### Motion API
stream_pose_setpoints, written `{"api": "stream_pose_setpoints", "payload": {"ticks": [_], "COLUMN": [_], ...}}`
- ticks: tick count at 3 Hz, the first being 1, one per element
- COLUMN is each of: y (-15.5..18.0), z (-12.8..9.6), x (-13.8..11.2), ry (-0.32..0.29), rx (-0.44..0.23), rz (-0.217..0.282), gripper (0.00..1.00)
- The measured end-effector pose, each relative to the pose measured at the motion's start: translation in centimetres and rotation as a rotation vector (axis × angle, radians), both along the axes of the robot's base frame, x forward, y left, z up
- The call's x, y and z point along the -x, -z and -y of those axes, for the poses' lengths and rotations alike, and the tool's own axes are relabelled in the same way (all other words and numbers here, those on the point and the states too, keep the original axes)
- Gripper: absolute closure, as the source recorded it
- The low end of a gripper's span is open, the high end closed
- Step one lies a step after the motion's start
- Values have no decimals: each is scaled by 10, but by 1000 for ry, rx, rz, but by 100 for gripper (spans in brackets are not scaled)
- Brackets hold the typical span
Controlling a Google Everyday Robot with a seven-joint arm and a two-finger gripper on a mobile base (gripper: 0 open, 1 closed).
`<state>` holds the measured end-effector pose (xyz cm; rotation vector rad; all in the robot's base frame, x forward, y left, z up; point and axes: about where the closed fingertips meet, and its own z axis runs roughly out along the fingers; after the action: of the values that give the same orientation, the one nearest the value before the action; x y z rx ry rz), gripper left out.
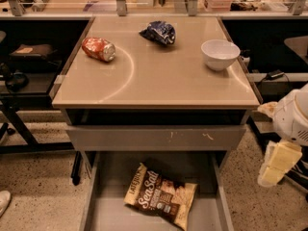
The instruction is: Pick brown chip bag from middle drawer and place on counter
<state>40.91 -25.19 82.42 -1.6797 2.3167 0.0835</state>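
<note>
The brown chip bag [161,196], dark brown with tan edges and white "Sea Salt" lettering, lies flat in the pulled-out middle drawer [110,196] below the counter [159,81]. My gripper [275,167], cream-coloured under a white arm, hangs at the right edge of the view. It is outside the drawer, to the right of it and above floor level, well apart from the bag. It holds nothing that I can see.
On the counter lie a red-orange can [98,49] on its side at left, a dark blue bag [159,32] at the back and a white bowl [220,54] at right. A closed grey scuffed drawer front [154,137] sits above the open drawer. Dark shelving flanks both sides.
</note>
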Motion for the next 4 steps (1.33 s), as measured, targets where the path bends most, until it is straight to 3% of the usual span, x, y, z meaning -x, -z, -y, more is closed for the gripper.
{"api": "stream_pose_setpoints", "payload": {"ticks": [1,2,3,4], "y": [4,50,130,196], "z": [0,4,5,-3], "x": [2,10,26,32], "ry": [1,13,10,-29], "rx": [0,-23,-69,-131], "rz": [-8,-61,-127,-108], "gripper": [0,0,0,0]}}
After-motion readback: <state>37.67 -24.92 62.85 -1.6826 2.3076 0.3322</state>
